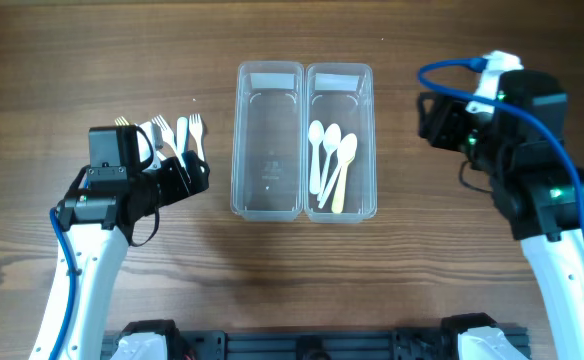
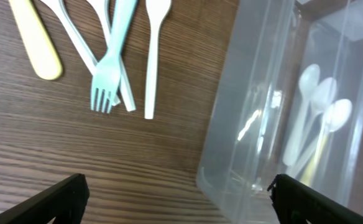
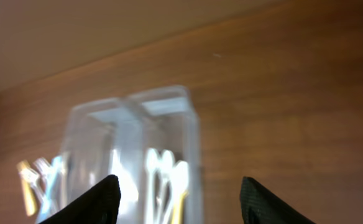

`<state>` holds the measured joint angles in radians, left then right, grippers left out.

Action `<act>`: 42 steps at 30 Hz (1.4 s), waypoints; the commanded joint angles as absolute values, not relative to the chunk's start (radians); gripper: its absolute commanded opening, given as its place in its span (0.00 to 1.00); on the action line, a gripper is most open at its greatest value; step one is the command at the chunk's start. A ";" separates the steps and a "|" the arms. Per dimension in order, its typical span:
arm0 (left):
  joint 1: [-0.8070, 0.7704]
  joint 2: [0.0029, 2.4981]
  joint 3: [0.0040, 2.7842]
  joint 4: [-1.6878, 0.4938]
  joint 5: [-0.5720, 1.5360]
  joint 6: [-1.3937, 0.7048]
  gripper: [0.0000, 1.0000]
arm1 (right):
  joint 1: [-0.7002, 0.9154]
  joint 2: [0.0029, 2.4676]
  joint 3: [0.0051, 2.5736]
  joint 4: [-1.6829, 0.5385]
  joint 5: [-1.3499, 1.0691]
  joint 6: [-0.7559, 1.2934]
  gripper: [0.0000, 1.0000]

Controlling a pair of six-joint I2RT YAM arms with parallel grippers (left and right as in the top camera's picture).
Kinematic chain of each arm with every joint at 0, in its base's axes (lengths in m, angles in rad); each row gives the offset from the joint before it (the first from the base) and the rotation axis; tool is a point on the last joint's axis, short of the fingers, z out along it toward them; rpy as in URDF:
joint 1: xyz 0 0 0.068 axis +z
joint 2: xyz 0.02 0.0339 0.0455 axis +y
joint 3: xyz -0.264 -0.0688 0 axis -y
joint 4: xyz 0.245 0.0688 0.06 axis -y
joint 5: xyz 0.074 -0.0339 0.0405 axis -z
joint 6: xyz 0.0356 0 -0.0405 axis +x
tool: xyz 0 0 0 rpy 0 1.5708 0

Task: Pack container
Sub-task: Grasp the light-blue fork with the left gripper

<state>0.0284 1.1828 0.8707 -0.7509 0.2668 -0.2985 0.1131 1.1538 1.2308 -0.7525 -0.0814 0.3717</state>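
Even, bright overhead view; right wrist view badly blurred; glare streaks on clear container (image 2: 275, 118) in left wrist view.

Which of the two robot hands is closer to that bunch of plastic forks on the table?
Left. The left gripper hangs right next to the forks; the right gripper is far off, beyond both clear containers.

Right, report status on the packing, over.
Left gripper open, right gripper open, both empty. Spoons in right bin, left bin bare. Forks loose on table by left gripper. Nothing blocking.
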 commanded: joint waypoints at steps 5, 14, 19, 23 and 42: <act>0.008 1.264 1.001 -0.861 0.168 -0.265 0.91 | -0.102 1.193 1.245 -0.801 -0.067 0.367 0.70; -0.038 1.586 1.215 -0.804 -0.006 -0.125 0.85 | -0.220 1.333 1.245 -0.866 -0.105 0.395 0.97; -0.088 1.715 1.217 -0.683 -0.104 -0.102 0.73 | -0.220 1.353 1.245 -0.873 -0.105 0.395 0.96; -0.075 1.805 1.217 -0.635 -0.119 -0.045 0.64 | -0.220 1.353 1.245 -0.876 -0.105 0.395 0.95; -0.039 1.920 1.217 -0.492 -0.105 0.100 0.51 | -0.220 1.353 1.243 -0.887 -0.104 0.392 0.88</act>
<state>-0.0456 1.9072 1.2022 -0.5137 -0.1074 0.0380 -0.2180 1.3445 1.2312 -0.8822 -0.0895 0.3882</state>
